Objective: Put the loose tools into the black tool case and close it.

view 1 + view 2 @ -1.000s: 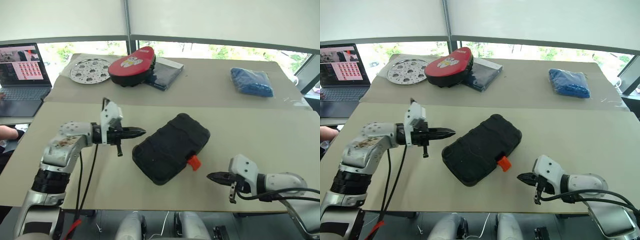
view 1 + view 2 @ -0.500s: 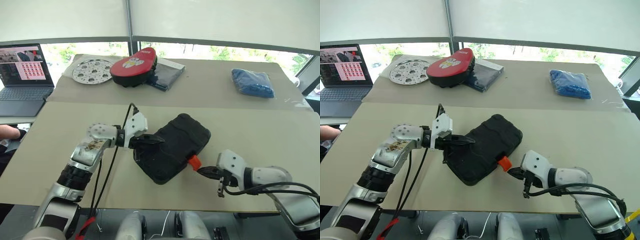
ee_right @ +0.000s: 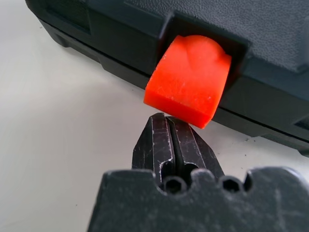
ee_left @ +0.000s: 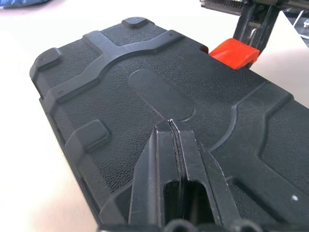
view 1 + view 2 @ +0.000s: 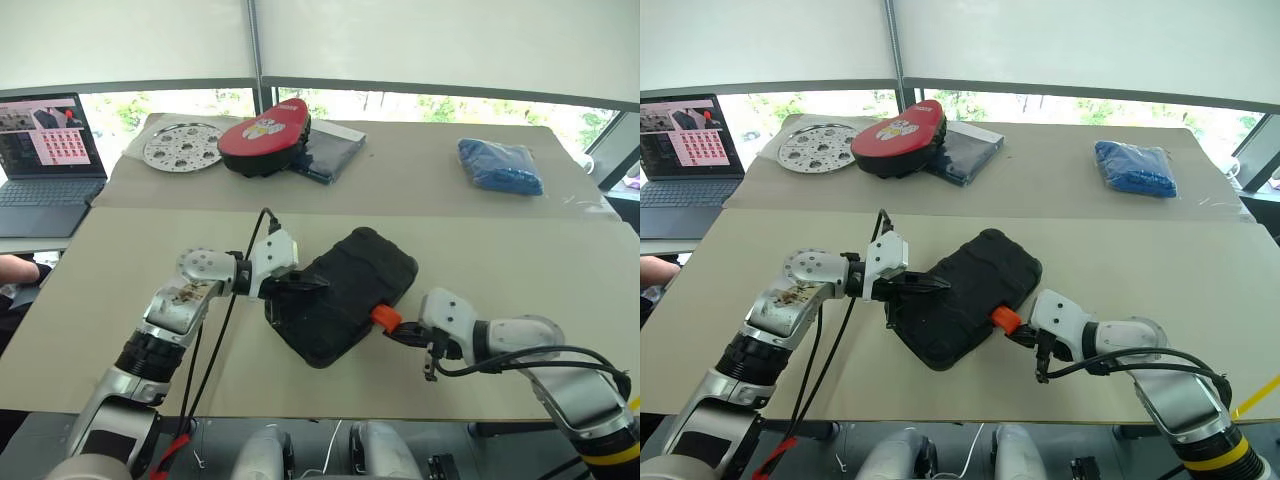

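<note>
Stiff, textured case (image 5: 345,293), likely light; best worked at latch (image 5: 386,319). Left gripper (image 4: 171,126) pressed together atop case, right gripper (image 3: 169,123) pressed together just under latch.

No lettering can be read anywhere: the laptop screen (image 5: 48,135) and the red-and-black pad (image 5: 265,134) carry only indistinct marks.
</note>
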Available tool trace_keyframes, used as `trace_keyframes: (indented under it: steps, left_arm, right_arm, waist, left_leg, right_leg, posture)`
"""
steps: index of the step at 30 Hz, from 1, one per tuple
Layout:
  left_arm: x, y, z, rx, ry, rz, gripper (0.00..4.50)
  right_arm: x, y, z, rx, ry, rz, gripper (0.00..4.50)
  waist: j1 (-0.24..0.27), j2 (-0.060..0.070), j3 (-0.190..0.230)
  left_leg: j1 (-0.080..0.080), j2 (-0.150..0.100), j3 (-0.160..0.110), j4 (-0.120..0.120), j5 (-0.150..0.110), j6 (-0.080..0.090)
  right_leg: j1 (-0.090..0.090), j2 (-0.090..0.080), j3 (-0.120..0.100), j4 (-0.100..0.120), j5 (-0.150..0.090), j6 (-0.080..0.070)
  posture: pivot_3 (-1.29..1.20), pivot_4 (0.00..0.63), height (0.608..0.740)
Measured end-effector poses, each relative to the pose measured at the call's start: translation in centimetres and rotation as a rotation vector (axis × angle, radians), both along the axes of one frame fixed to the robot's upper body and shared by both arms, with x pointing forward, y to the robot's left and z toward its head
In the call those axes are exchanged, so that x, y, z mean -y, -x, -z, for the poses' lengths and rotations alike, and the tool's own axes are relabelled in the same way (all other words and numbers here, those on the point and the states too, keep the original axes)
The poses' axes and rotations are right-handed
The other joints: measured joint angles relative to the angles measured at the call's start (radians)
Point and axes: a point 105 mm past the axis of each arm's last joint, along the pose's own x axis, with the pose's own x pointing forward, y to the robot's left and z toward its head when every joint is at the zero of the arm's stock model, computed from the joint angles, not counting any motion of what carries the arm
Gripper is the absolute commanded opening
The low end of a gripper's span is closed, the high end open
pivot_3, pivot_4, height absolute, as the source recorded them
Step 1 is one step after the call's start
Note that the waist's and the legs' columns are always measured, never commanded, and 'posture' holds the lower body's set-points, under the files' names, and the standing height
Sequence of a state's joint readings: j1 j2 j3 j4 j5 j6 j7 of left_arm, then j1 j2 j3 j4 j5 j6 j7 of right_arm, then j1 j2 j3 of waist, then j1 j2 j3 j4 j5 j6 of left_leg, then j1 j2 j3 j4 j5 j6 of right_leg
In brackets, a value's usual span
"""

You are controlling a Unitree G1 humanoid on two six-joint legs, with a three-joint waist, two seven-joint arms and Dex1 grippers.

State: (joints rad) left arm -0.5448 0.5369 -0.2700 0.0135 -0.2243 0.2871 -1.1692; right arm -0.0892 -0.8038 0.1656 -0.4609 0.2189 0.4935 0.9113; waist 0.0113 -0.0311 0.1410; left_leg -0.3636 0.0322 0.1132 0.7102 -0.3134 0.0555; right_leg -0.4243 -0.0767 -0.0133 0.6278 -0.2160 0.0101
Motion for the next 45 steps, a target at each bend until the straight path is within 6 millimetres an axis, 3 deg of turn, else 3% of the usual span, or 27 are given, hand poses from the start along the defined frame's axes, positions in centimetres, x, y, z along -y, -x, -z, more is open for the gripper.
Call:
trace_keyframes:
  steps: [5,8,13,17,25,45]
  left_arm:
    - [0.4,0.2,0.1,-0.001,0.004,0.013,0.0]
    - [0.2,0.2,0.2,-0.004,0.002,0.008,0.0]
    - [-0.2,0.2,0.3,-0.007,-0.006,-0.004,0.0]
    - [-0.1,0.2,0.3,-0.006,-0.006,-0.003,0.0]
    - [-0.1,0.1,0.3,-0.013,-0.007,-0.013,0.0]
    - [-0.6,0.0,0.3,-0.011,-0.013,-0.032,0.0]
  right_arm:
    - [2.0,0.6,0.2,-0.023,0.007,0.057,0.04]
    - [3.0,1.3,-0.8,-0.026,-0.027,0.072,0.04]
    - [2.4,1.2,-3.7,0.041,-0.101,0.031,0.04]
    - [2.0,0.5,-4.6,0.079,-0.125,0.028,0.04]
    - [1.5,0.2,-2.2,0.022,-0.064,0.008,0.04]
    - [-0.2,-0.7,-0.3,0.021,-0.09,-0.008,0.04]
  waist:
    - [0.005,0.002,-0.001]
    - [0.002,0.004,-0.002]
    - [-0.003,0.005,-0.004]
    - [0.0,0.006,-0.004]
    - [0.0,0.006,-0.004]
    - [-0.009,0.006,-0.004]
  left_leg:
    - [0.0,0.0,0.0,0.0,-0.001,0.002]
    - [0.0,0.0,0.0,0.001,-0.002,0.003]
    - [0.002,0.0,0.0,0.001,-0.002,0.003]
    - [0.002,0.0,0.0,0.0,-0.002,0.003]
    - [0.002,0.0,0.0,0.0,-0.002,0.003]
    - [0.002,0.001,0.0,0.0,-0.002,0.003]
  right_leg:
    - [0.001,-0.001,0.0,-0.001,-0.001,0.001]
    - [0.001,-0.001,0.0,-0.001,-0.001,0.001]
    - [0.003,0.0,0.001,-0.001,0.0,0.001]
    - [0.002,0.0,0.001,-0.001,-0.001,0.001]
    - [0.002,0.0,0.001,-0.001,-0.001,0.001]
    - [0.001,0.0,0.001,0.0,-0.001,0.001]
  posture:
    - [0.0,0.15,0.74]
    - [0.0,0.15,0.74]
    - [0.0,0.15,0.74]
    - [0.0,0.15,0.74]
    - [0.0,0.15,0.74]
    - [0.0,0.15,0.74]
